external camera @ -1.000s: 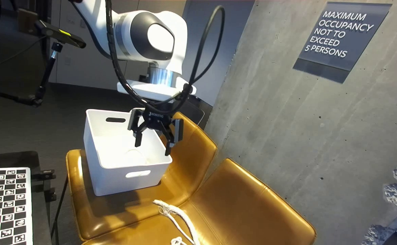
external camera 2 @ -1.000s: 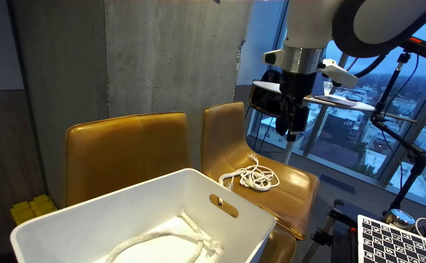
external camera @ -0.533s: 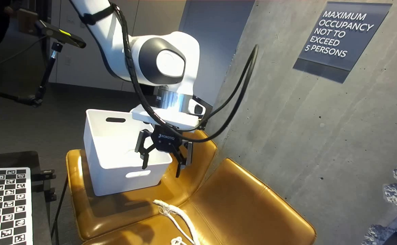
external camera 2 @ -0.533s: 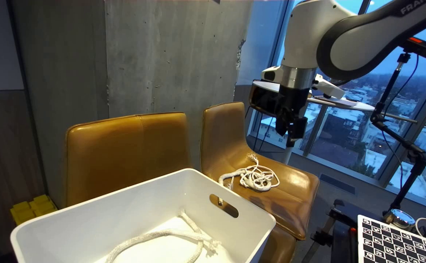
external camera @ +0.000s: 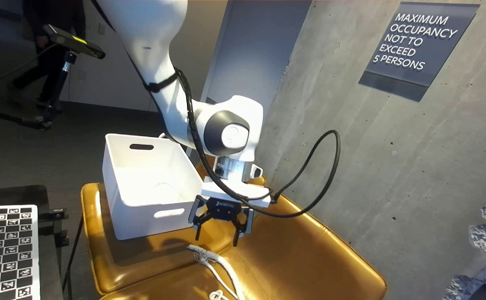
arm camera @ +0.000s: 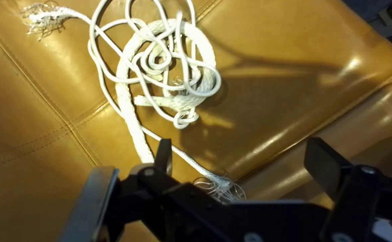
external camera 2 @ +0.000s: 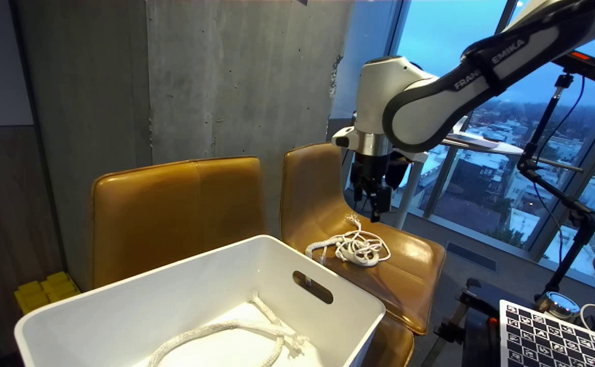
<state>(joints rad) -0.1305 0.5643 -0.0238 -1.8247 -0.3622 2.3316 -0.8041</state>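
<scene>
The end effector [external camera: 217, 237] hangs above a brown chair [external camera 2: 404, 255], pointing down, its two fingers spread wide apart and gripping nothing. Below it, near but not touching, a tangled pile of white rope [arm camera: 187, 102] lies on the seat of that chair. In the wrist view the pile shows a thick braided piece [arm camera: 204, 45] bent into a ring, with a thin cord [arm camera: 196, 164] looped many times over and around it. One frayed end of the cord lies toward the top corner of that view; another, its loose threads fanned out, shows between the fingers as seen from there. One finger hides a little of the thick braided piece. Beside this chair stands a second chair [external camera 2: 180, 214], also brown, and on its seat sits a white box [external camera: 138, 223] with handle slots cut in its walls. In an exterior view, another length of rope [external camera 2: 231, 324] lies curved on the bottom inside the box, with a frayed end near the wall. A concrete wall [external camera: 330, 125] rises behind the chairs in both exterior views. A dark sign [external camera: 417, 46] about maximum occupancy hangs on it, and a checkered board [external camera: 7, 250] and a camera [external camera: 74, 41] on a black stand are off to the side.
</scene>
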